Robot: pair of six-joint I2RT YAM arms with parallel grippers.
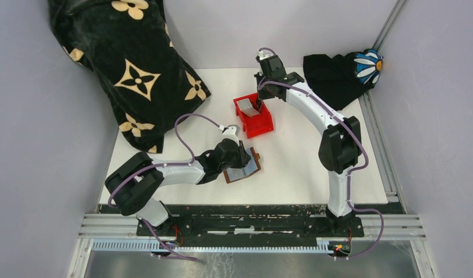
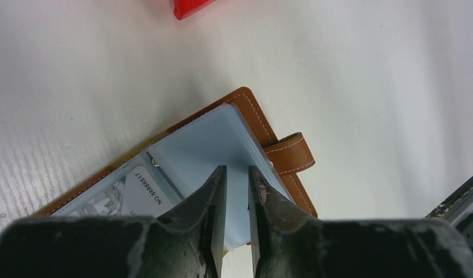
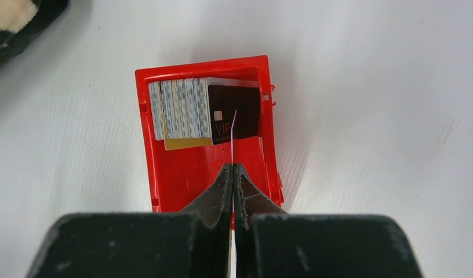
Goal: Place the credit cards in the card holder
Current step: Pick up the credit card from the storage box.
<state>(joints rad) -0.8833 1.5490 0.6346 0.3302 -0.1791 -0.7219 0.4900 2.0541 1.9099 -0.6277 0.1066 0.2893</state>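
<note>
Right wrist: right gripper [image 3: 232,167] pinches credit card [image 3: 233,130] above red bin [image 3: 188,174].

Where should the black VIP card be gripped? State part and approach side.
Grip the black VIP card by its free edge facing the right tool, coming from the red bin's empty half: it fronts the card stack, face uncovered.

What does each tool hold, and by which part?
The right tool pinches one credit card, seen edge-on, by its near end, over the red bin. The left tool holds nothing; its jaws stand apart over the open card holder.
</note>
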